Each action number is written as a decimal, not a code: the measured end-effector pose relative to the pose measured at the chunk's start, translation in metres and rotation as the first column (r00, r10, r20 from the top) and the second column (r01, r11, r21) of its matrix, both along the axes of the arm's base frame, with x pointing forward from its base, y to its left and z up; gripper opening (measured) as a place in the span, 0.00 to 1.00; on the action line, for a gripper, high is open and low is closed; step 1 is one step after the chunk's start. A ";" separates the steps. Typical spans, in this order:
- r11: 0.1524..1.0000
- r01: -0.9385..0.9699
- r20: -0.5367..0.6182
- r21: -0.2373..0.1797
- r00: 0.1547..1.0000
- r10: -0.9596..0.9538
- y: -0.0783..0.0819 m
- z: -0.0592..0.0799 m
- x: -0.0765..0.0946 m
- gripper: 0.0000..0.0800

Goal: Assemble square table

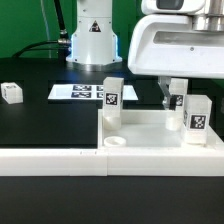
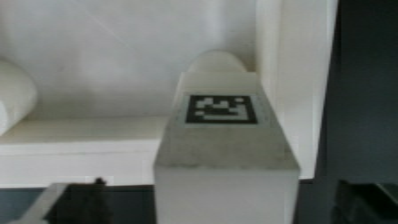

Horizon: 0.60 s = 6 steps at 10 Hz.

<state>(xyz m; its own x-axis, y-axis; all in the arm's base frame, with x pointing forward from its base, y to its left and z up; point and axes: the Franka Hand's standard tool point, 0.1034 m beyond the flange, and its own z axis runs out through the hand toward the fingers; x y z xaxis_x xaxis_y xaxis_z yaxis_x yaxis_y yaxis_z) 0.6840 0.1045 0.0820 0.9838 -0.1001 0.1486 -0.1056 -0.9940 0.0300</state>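
The square table slab (image 1: 150, 128) lies white and rimmed at the exterior view's right, with a corner hole (image 1: 117, 142) near its front. One tagged leg (image 1: 112, 95) stands at its far left corner. Another leg (image 1: 197, 113) stands at its near right. My gripper (image 1: 172, 93) hangs over the slab's far right and is closing around a third tagged leg (image 1: 179, 97), standing upright. In the wrist view this leg (image 2: 222, 130) stands between my gripper's (image 2: 222, 208) dark fingers (image 2: 80, 203) with a gap on each side, above the slab (image 2: 89, 135). A fourth leg (image 1: 12, 93) lies apart on the black table at the left.
The marker board (image 1: 85, 92) lies flat behind the slab near the robot base (image 1: 92, 40). A long low white border wall (image 1: 55, 158) runs along the front. The black table top (image 1: 40, 120) spreads to the left.
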 end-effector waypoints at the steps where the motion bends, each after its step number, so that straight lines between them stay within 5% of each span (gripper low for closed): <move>1: 0.998 0.055 0.002 0.009 0.998 -0.055 0.000 0.000 0.000 0.56; 2: 0.989 0.147 0.004 0.023 0.989 -0.148 0.000 0.000 0.000 0.56; 3: 0.978 0.206 0.006 0.032 0.978 -0.207 0.000 0.000 0.000 0.36; 6: 0.904 0.422 0.002 0.067 0.906 -0.423 -0.003 -0.001 -0.001 0.36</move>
<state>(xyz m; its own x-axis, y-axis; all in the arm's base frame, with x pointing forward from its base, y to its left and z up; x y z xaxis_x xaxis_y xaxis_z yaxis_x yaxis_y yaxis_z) 0.6833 0.1016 0.0812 0.8449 -0.5153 0.1437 -0.5158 -0.8559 -0.0364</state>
